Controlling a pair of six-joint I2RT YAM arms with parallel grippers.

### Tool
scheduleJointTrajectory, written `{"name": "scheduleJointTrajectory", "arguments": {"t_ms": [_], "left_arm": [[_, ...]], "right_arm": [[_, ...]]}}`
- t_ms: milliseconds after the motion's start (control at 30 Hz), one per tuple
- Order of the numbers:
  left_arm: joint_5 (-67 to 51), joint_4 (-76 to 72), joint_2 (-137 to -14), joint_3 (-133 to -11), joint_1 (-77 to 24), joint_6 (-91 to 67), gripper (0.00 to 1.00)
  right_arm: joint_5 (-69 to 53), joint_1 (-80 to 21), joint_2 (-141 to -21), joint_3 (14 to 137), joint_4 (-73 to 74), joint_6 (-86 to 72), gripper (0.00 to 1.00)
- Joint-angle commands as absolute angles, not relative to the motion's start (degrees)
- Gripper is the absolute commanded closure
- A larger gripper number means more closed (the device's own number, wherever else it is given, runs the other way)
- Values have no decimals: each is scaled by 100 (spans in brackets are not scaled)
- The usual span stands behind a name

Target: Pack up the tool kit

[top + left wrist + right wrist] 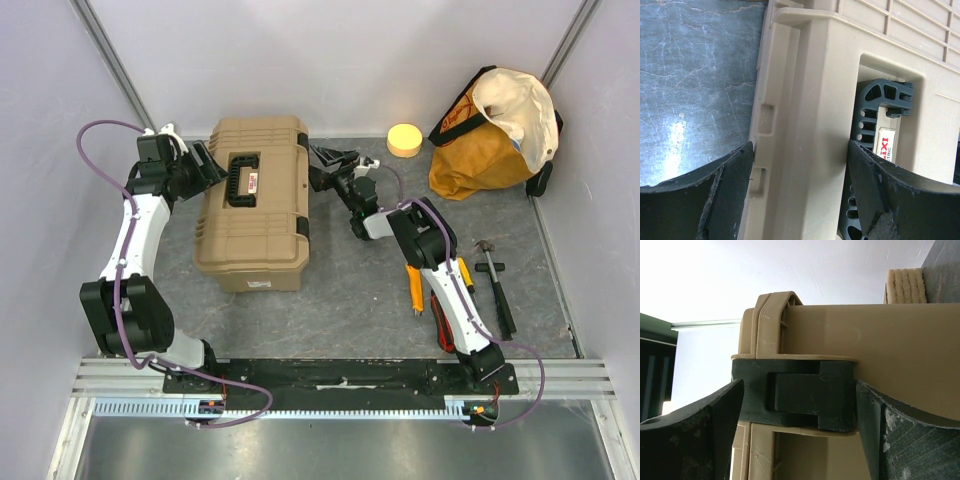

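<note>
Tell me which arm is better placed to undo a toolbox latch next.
Right, probably. Its end effector straddles a black latch on the toolbox, one finger on either side of it. The left end effector brackets the lid edge by the handle, with no latch between its fingers.

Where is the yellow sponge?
Top view: the yellow sponge sits far back, right of centre, between the tool kit and the orange-yellow cloth bag.

Tool kit: a large tan hard-plastic case with a ribbed lid, lying flat and closed on the grey table, left of centre. A black handle lies folded in the lid's recess beside a small red-white label. Two black latches sit against its right side wall.
</note>
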State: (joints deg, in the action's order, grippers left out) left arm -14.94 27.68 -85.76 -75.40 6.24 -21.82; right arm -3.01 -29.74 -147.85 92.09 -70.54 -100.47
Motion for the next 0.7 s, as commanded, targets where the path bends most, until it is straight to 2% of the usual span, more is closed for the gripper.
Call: {"name": "scheduleJointTrajectory", "arguments": {"t_ms": [0, 233, 667], "left_arm": [[-1828, 3190, -8859, -7541, 475, -2057, 19], [-1846, 3199, -8877, -7497, 475, -2048, 19], [-1696, 3278, -8912, -7497, 475, -2065, 20]], "right_arm": [[-308, -2997, -14722, 9519, -8402, -10529, 9], [-290, -2962, -14468, 9379, -8359, -10301, 32], [-141, -2900, -13843, 8763, -7559, -9633, 50]]}}
